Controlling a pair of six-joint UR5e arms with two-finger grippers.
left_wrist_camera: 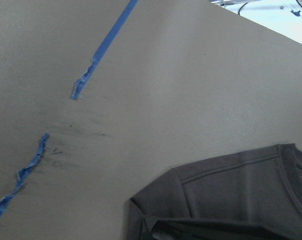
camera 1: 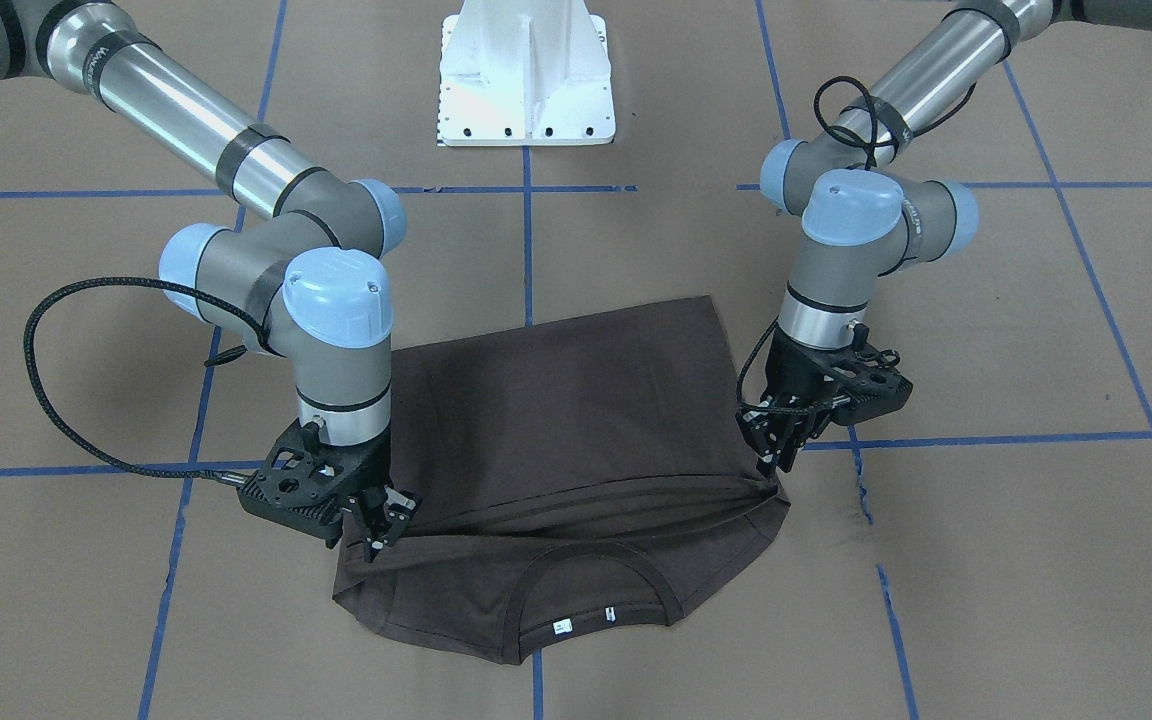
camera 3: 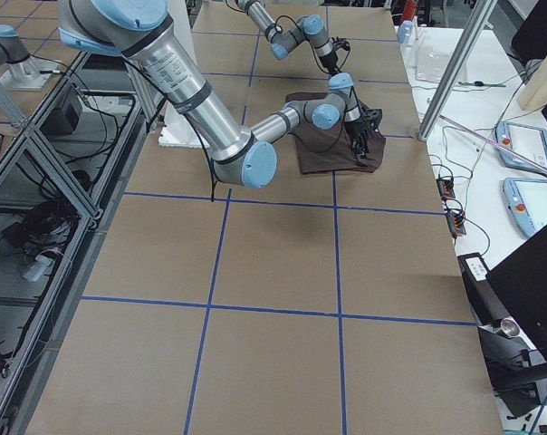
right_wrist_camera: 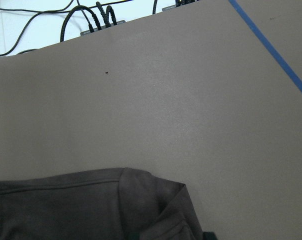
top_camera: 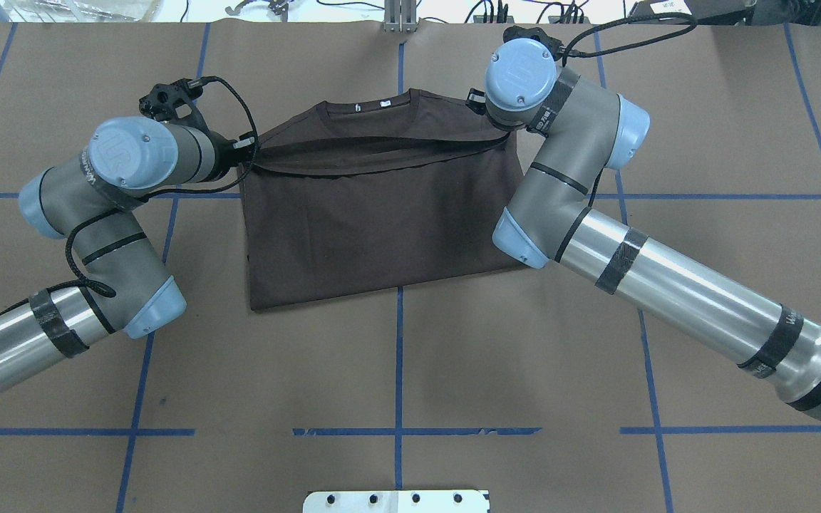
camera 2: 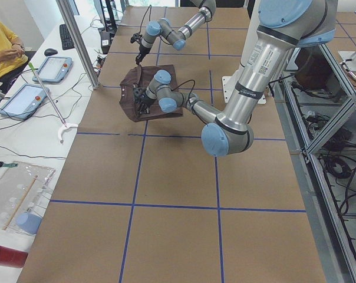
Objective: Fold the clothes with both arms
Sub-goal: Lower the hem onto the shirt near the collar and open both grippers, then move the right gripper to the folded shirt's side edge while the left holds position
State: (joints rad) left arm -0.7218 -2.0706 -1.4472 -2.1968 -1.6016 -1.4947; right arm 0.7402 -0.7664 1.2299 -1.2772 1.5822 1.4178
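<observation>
Folding looked about half done: the shirt (camera 1: 556, 420) lay flat at the middle of the worktop's (camera 1: 986, 560) far edge, collar (camera 1: 596, 590) toward that edge; the left gripper (camera 1: 772, 458) and right gripper (camera 1: 379, 527) were each letting go of one end of a cloth edge stretched taut just short of the collar, seemingly the hem; any further fold remained. Brown paper covered the worktop, gridded with blue tape (camera 1: 986, 437); tablets (camera 2: 51, 69) and a seated person (camera 2: 4, 41) showed beyond the far edge.

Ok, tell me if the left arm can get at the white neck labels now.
Probably not yet: the neck labels lie bare and near, but the left claw seems to be just letting go of the T-shirt's folded edge and must finish that first.
</observation>
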